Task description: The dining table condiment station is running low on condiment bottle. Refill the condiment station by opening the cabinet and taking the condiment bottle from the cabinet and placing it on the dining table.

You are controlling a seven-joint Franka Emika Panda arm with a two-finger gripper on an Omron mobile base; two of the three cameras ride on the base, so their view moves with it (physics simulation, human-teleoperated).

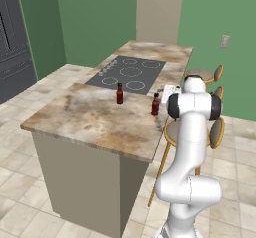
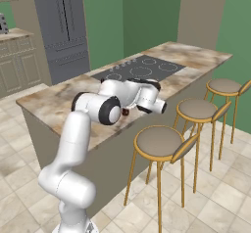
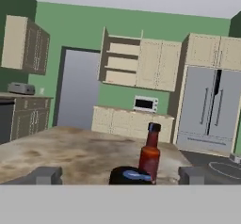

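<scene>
Two condiment bottles stand upright on the marble top of the dining table [image 1: 85, 119]. One condiment bottle [image 1: 155, 104], red-brown with a black cap, is near the table's right edge, right beside my gripper [image 1: 163, 97]. The other bottle [image 1: 119, 93] stands further left, by the cooktop. In the hand view my gripper [image 3: 120, 176] is open, its fingertips [image 3: 44, 175] set wide apart. The near bottle's black cap [image 3: 129, 175] shows low between them, touching neither. The second bottle [image 3: 149, 153] stands beyond it. The cabinet [image 3: 123, 64] on the far wall is open, with bare beige shelves.
A black cooktop [image 1: 131, 73] is set in the table's far half. Three round stools [image 2: 159, 141] line the table's right side, next to my arm. A grey fridge [image 3: 212, 108] and a microwave [image 3: 145, 104] stand against the far wall.
</scene>
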